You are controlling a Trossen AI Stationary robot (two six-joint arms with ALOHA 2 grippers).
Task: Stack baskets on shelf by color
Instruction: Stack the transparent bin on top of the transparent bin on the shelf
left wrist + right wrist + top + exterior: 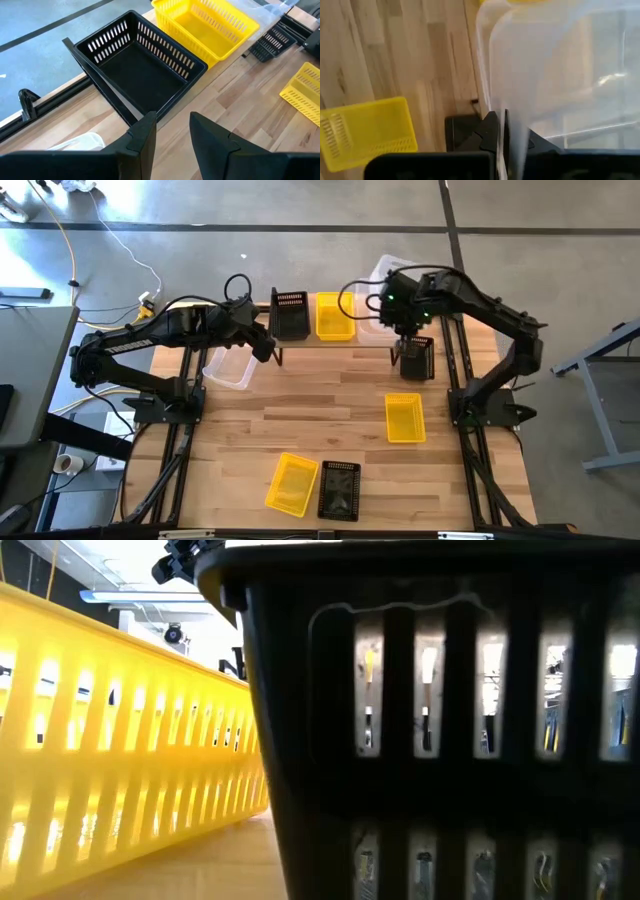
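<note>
The light-wood shelf [340, 343] stands along the table's far side. On it sit a black mesh basket [289, 315] and a yellow basket [334, 316] side by side. My right gripper [405, 330] is shut on a clear basket [385, 298] over the shelf's right end; whether the basket rests there I cannot tell. My left gripper [268, 346] hovers open, touching nothing, just near of the black basket [137, 65], with the yellow one [205, 25] beyond it. My right gripper [501, 125] pinches the clear basket's side wall [520, 120] at the rim, one finger [487, 131] outside the wall and the other inside. The fingers point down from above. The basket's underside is hidden, so what it sits on does not show.
A second clear basket [228, 368] lies on the table left of the shelf. A black basket [415, 358] stands below my right arm, with a yellow one [404, 418] nearer. Another yellow basket [292, 483] and black basket [338, 490] sit by the near edge.
</note>
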